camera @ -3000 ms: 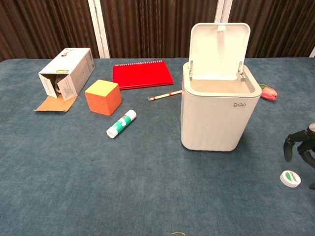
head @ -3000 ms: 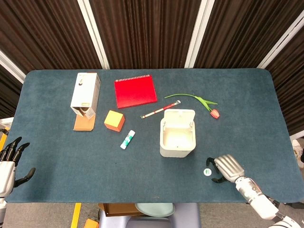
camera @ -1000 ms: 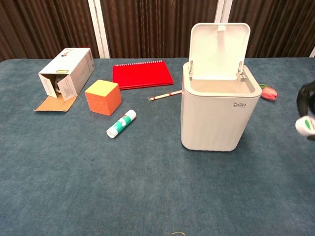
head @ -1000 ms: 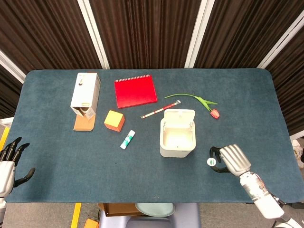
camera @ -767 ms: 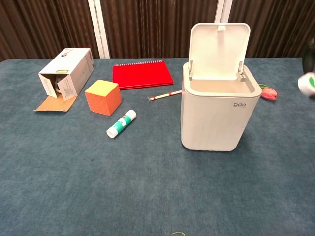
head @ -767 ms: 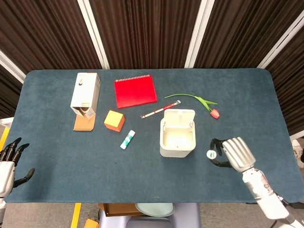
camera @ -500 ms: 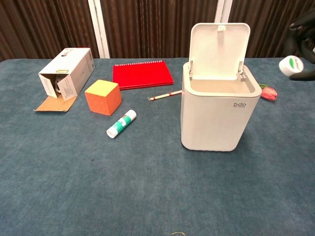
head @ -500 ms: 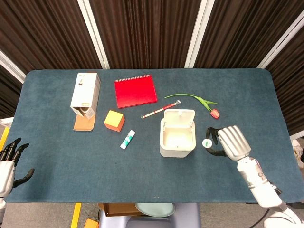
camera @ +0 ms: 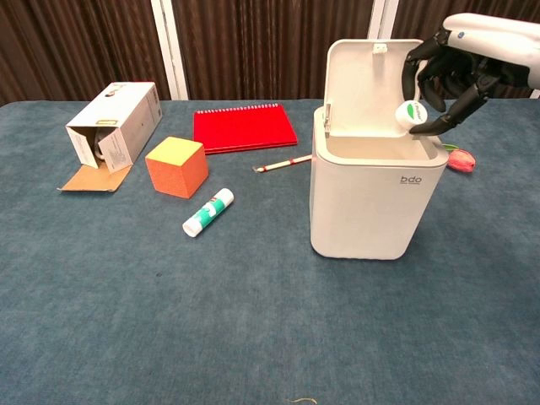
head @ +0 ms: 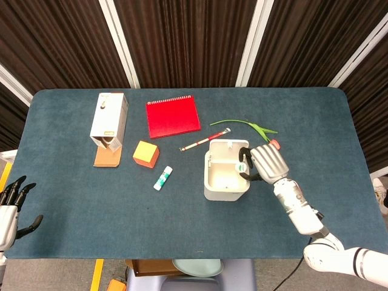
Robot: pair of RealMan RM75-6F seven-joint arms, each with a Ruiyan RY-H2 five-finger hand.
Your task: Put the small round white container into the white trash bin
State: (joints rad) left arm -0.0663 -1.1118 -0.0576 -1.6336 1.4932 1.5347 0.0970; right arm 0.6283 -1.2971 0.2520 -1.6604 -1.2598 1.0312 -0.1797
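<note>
The worktop (camera: 253, 321) is covered in matt, slightly fuzzy blue cloth. The bin (camera: 375, 202) is smooth white plastic with a faintly ribbed wall. The box (camera: 114, 126) at far left is white printed cardboard. The notebook (camera: 245, 128) has a smooth red cover.

Both views are bright and evenly lit from above. Shadows on the worktop (head: 73, 182) are faint and soft. Focus is sharp throughout, without glare.
</note>
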